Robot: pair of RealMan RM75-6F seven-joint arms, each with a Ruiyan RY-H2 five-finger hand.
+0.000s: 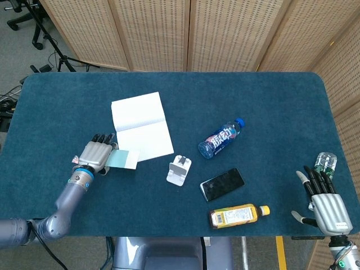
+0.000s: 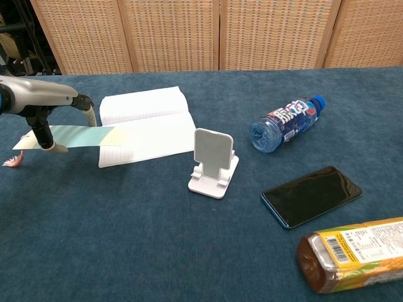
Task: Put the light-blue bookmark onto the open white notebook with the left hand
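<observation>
The light-blue bookmark (image 2: 79, 136) was a thin, flat paper strip with a cream band at its free end, and a pink tassel (image 2: 11, 162) hung from the other end. Its long axis ran nearly level, pointing toward 3 o'clock in the chest view, and the cream tip overlapped the near left corner of the open white notebook (image 1: 140, 128). The left robot hand (image 1: 95, 154) grasped the bookmark around its blue middle, metal fingers at the far long edge and the thumb at the near one, holding it just above the desk (image 1: 270, 101).

The notebook lay flat with 2 pale, faintly ruled pages and a crease across the middle. The desk was covered in a dark teal, felt-like cloth with rounded corners.

At 3 o'clock of the notebook's lower edge stood a small white plastic phone stand (image 2: 212, 162) with a perforated back plate. Beyond it, at about 2 o'clock of the stand, a clear plastic bottle (image 2: 286, 123) with a blue cap lay on its side. A glossy black phone (image 2: 312, 195) lay flat near the stand, and a yellow-labelled bottle of amber drink (image 1: 239, 215) lay on its side at 6 o'clock of the phone.

The right robot hand (image 1: 325, 202) stood released over the desk's near right corner, fingers spread and nearly level, with a clear bottle (image 1: 324, 163) just beyond its fingertips.
</observation>
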